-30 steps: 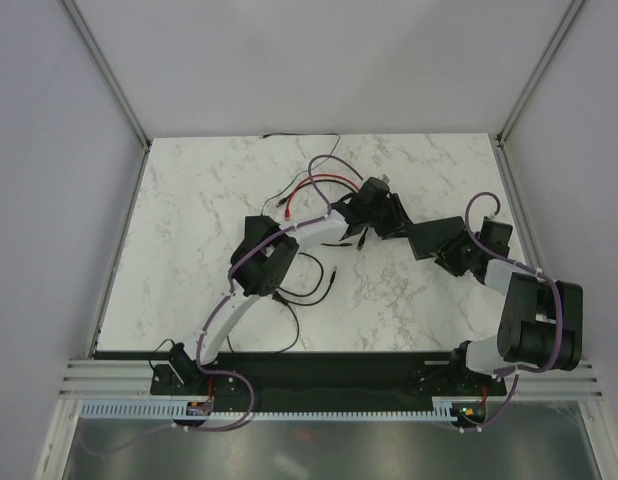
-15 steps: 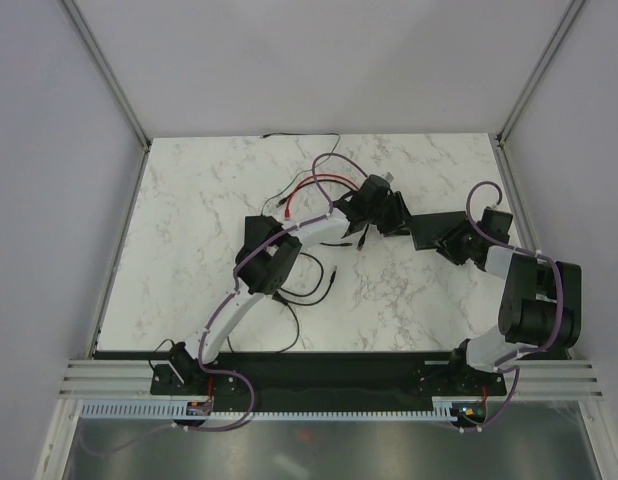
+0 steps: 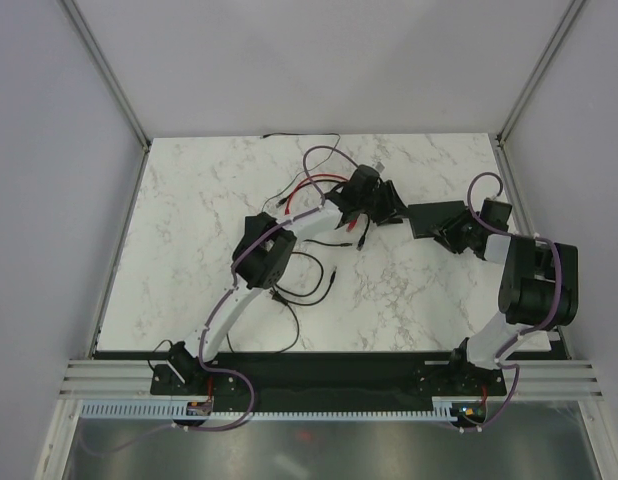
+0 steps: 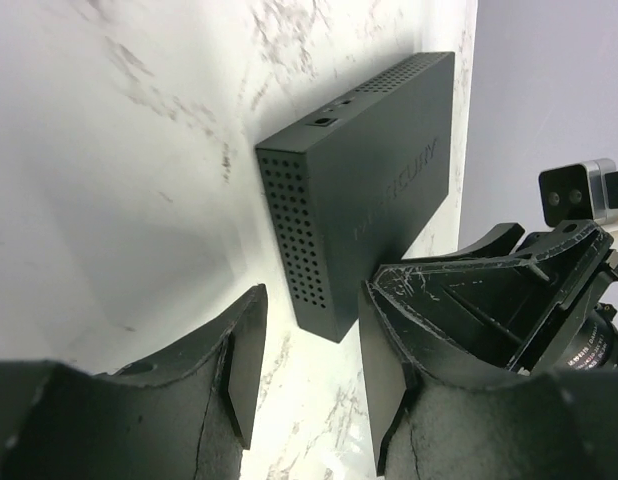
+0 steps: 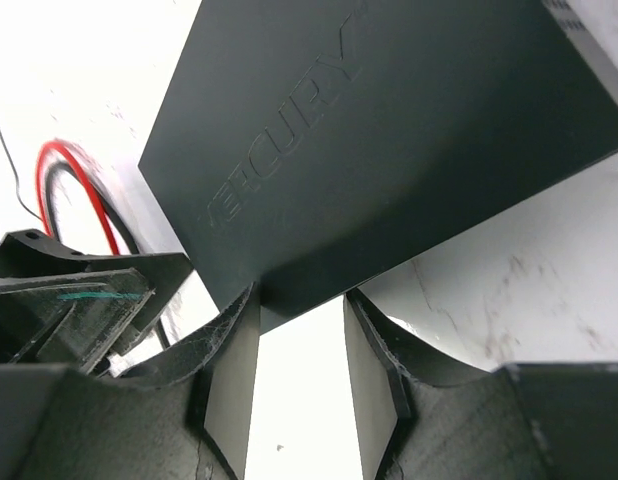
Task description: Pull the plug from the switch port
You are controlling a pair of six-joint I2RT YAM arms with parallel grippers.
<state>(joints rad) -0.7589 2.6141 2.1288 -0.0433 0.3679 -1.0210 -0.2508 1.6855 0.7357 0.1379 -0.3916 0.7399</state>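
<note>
The flat black box (image 3: 436,217) is seen lying on the marble worktop (image 3: 189,220), right of centre and toward the far side, between the two arms. The switch port (image 4: 322,122) is seen as a small socket in its long edge. The left end effector (image 4: 311,345) is held open at the box's perforated left end, gripping nothing. The right end effector (image 5: 301,310) is also held open, a corner of the box lying at its fingertips. A red cable (image 3: 314,185) is seen left of the box.

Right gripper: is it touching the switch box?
Yes. Right wrist view: the switch box edge lies against the open right gripper tips.
</note>
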